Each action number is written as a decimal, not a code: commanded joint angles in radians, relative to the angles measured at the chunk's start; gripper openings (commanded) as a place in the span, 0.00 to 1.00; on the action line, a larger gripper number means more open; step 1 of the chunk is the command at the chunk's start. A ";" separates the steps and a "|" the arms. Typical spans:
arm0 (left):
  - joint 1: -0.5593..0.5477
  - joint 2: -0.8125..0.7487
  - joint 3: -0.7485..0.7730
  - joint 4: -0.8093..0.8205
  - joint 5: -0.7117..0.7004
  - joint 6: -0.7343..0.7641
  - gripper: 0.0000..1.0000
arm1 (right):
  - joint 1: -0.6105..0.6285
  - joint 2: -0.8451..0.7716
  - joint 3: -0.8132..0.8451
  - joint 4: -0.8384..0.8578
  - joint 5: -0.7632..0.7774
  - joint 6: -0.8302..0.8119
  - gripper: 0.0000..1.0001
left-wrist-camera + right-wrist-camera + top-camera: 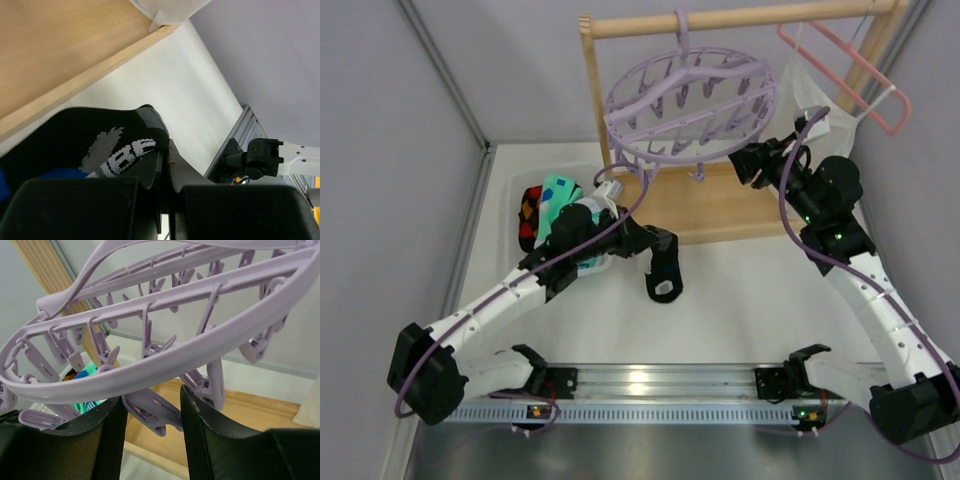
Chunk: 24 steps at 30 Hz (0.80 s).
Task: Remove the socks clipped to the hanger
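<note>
The lavender hanger [690, 100] hangs by its hook from the wooden rack; no sock shows on its pegs. My left gripper [655, 238] is over the table in front of the rack base, shut on a black sock [666, 288] with grey-white lettering. In the left wrist view the sock [100, 145] is pinched between the closed fingers of my left gripper [167, 150]. My right gripper [748, 160] is at the ring's right rim, open, with an empty clip peg [150, 410] between its fingers [100, 440]. A mint-teal sock [558, 200] and a brown argyle sock [529, 215] lie piled at the left.
The wooden rack base [730, 205] lies under the ring, its post [595, 90] at the left. A pink wire hanger [850, 75] and a white mesh bag [815, 100] hang at the right. A metal rail [650, 385] runs along the near edge.
</note>
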 commanded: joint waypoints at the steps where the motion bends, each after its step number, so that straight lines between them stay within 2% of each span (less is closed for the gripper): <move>1: 0.032 0.048 0.067 -0.077 -0.108 0.016 0.00 | -0.069 -0.006 0.032 0.034 0.114 0.049 0.42; 5: 0.032 0.089 0.114 -0.069 0.022 0.039 0.00 | -0.069 -0.029 0.021 0.031 0.101 0.045 0.47; 11: 0.031 0.077 0.136 -0.022 0.104 0.085 0.00 | -0.068 -0.066 -0.004 0.022 0.085 0.043 0.47; 16: 0.029 0.019 0.082 -0.020 0.053 0.080 0.00 | -0.069 -0.097 -0.027 0.031 0.065 0.063 0.49; 19: 0.028 -0.007 0.055 -0.020 0.032 0.097 0.00 | -0.069 -0.097 -0.027 0.037 -0.004 0.086 0.53; 24: 0.026 -0.015 0.084 -0.019 -0.017 0.125 0.00 | -0.069 -0.095 -0.034 0.052 -0.047 0.114 0.57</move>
